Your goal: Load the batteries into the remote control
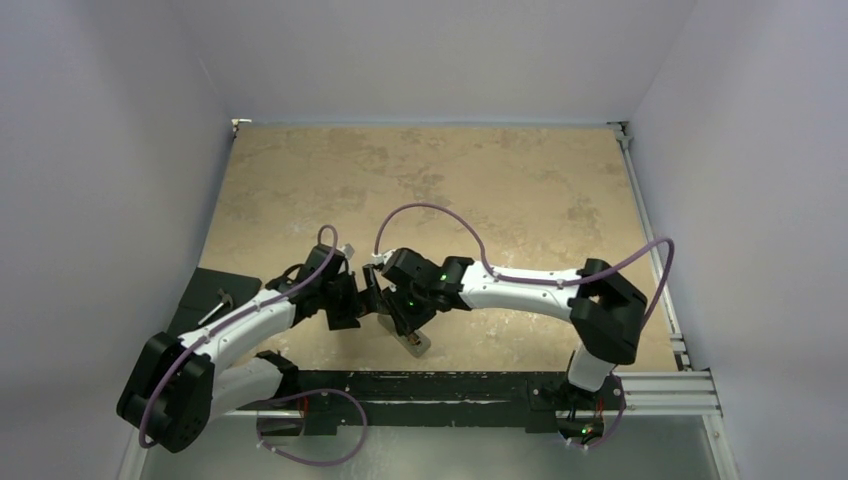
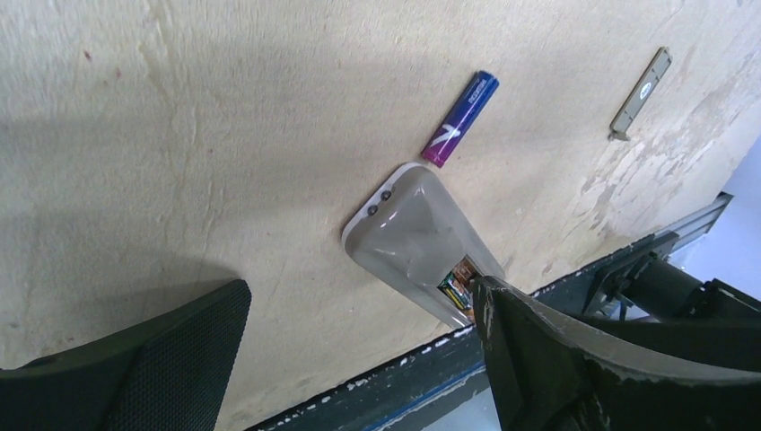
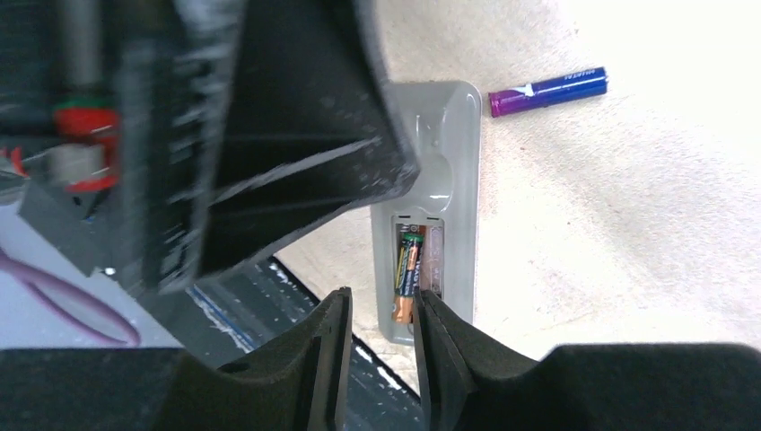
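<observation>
The remote control (image 2: 415, 235) lies grey back up near the table's front edge, and also shows in the right wrist view (image 3: 446, 162) and the top view (image 1: 417, 344). The dark brown battery (image 3: 410, 269) lies in its open recess, gold end toward the front. The purple-blue battery (image 2: 460, 118) lies loose on the table just beyond the remote's far end; it also shows in the right wrist view (image 3: 547, 92). My left gripper (image 2: 359, 359) is wide open, its right finger (image 2: 556, 350) at the remote's recess end. My right gripper (image 3: 381, 314) is narrowly open and empty, over the remote's near end.
The small flat grey cover piece (image 2: 641, 93) lies on the table to the right of the purple-blue battery. A black rail (image 1: 430, 385) runs along the table's front edge just below the remote. The two grippers are close together in the top view.
</observation>
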